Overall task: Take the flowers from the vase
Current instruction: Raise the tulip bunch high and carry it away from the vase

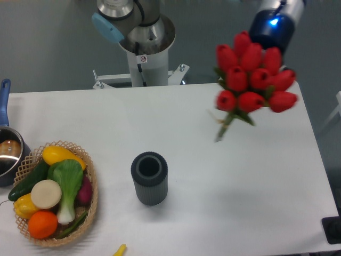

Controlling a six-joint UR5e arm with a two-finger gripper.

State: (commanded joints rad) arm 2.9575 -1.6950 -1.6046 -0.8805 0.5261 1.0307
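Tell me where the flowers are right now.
The flowers are in the air at the upper right of the camera view, carried just below the arm's blue-lit wrist, with the stems clear of the vase, which stands empty lower left of them.

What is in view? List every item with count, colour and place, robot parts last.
flowers: one bunch, red buds with green stems, in the air above the table's far right, clear of the vase.
vase: one, dark grey, upright at the table's middle front, no stems in it.
basket: one, tan woven, front left, holding mixed vegetables.
pot: one, blue handle, left edge.
yellow item: one, front edge, partly cut off.
table: one, white.
robot base: grey with blue caps, behind the table.
gripper: blue-lit wrist above the flowers; jaws hidden behind the buds.
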